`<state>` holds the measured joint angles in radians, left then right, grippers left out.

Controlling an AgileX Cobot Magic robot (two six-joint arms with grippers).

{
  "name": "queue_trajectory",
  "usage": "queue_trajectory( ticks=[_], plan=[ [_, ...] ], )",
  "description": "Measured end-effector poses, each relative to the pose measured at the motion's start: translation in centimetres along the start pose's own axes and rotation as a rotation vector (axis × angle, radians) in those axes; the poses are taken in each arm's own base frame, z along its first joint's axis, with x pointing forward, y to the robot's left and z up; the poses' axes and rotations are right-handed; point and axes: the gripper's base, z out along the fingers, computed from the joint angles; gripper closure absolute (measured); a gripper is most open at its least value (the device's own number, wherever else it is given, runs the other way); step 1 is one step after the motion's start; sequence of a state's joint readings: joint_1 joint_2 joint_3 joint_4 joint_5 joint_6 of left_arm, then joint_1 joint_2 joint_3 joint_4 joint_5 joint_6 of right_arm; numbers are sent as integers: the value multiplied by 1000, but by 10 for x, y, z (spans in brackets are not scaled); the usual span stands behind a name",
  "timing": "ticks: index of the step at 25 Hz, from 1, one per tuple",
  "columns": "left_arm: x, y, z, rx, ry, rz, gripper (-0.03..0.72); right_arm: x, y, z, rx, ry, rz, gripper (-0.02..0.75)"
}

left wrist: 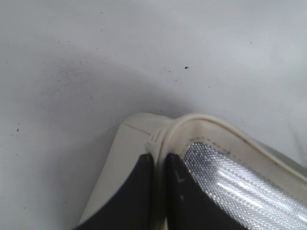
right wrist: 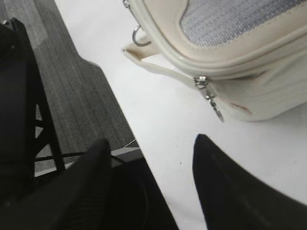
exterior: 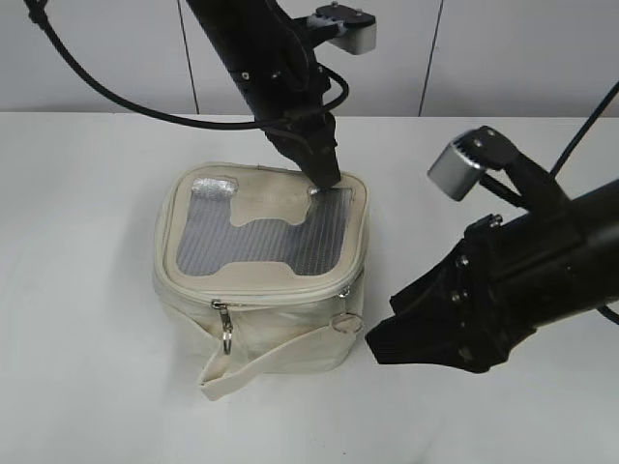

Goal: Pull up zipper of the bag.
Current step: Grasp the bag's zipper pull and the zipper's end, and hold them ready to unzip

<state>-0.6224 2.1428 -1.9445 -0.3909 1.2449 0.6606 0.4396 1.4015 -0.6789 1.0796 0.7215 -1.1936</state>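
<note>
While the bag (exterior: 259,280) sits on the white desk (exterior: 77,242) left of centre, the left pincer (exterior: 327,179) comes down from above onto the lid's far right corner. In the left wrist view its two dark fingers (left wrist: 139,191) stand almost together, pinching the cream rim of the lid between them, with the silvery mesh panel (left wrist: 230,182) just to the right of the pincer and bare desk beyond it. The zipper (exterior: 261,300) runs around the lid edge on the near side of the bag, well below and nearer the camera than that pincer. One silver slider (exterior: 221,309) with a ring pull hangs on the front face, above the loose strap band (exterior: 261,362); a second slider (exterior: 345,319) sits at the near right corner. The right pincer (exterior: 382,338) hovers just beside that corner, to its right, apart from the bag. In the right wrist view its dark fingers (right wrist: 225,191) are spread wide with nothing between them, and the corner slider (right wrist: 201,82) with its dangling pull lies ahead of the pincer, above the gap.
</note>
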Motion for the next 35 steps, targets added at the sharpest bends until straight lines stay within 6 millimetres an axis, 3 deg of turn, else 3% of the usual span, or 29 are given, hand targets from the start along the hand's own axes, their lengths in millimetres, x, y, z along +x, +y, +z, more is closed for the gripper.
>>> queue_trajectory(
  ticks=[6,24,28,35],
  plan=[
    [0,0,0,2,-1,-1,643,4,-14,15,43,-22,-7,253],
    [0,0,0,2,-2,-3,643,13,-45,58,52,-19,31,281],
    [0,0,0,-1,0,-4,643,8,-47,67,42,-6,12,390],
    [2,-1,-1,13,22,6,644,7,-36,76,28,40,-40,701]
  ],
)
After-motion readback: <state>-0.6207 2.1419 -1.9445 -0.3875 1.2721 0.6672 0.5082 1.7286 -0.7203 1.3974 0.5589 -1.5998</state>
